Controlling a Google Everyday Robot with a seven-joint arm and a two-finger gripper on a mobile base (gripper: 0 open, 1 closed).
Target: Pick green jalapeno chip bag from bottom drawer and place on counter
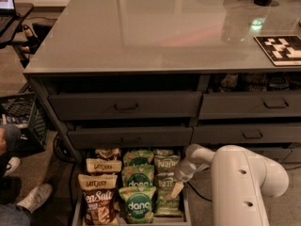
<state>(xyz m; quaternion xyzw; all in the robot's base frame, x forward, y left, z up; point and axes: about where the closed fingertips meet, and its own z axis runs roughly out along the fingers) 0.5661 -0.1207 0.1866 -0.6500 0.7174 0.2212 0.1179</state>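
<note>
The bottom drawer [76, 210] is pulled out and full of chip bags. Dark olive-green Kettle jalapeno chip bags fill its right column, one at the back [165, 163], one in the middle [164, 195] and one at the front. My gripper [176, 189] reaches down from the white arm [244, 182] into the right side of the drawer. It sits right on the front Kettle bag. The counter [164, 27] is the wide glossy grey top above the drawers.
Brighter green dang bags [139, 204] fill the middle column and tan Late July bags [99, 201] the left. Two upper drawers [126, 105] stand slightly open. A checkered marker board [282, 48] lies on the counter. A person's shoes [33, 197] and a black crate [21, 112] are at the left.
</note>
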